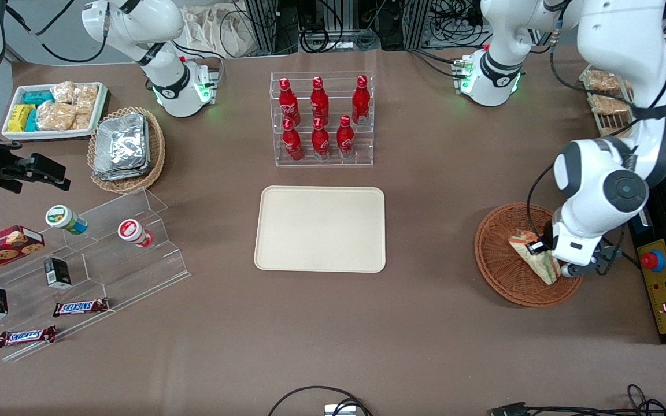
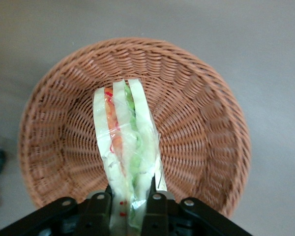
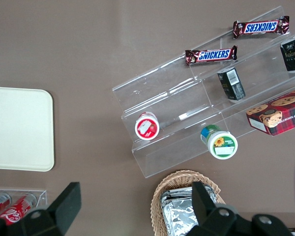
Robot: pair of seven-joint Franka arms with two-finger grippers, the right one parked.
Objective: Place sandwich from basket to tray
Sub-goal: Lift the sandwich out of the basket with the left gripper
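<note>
The sandwich [image 1: 532,258], a clear-wrapped wedge of pale bread with orange and green filling, is held above the round orange-brown wicker basket [image 1: 498,260] toward the working arm's end of the table. My left gripper [image 1: 544,253] is above the basket, shut on the sandwich's end. In the left wrist view the two black fingers [image 2: 101,209] press on either side of the sandwich [image 2: 125,142], with the basket [image 2: 201,113] under it. The cream-beige tray [image 1: 320,228] lies flat at the table's middle and also shows in the right wrist view [image 3: 19,128].
A clear rack of red bottles [image 1: 321,121] stands farther from the camera than the tray. A clear stepped shelf [image 1: 107,248] with snacks, a tan basket of foil packs [image 1: 128,147] and a white snack tray [image 1: 55,110] lie toward the parked arm's end. A yellow control box [image 1: 657,283] sits beside the basket.
</note>
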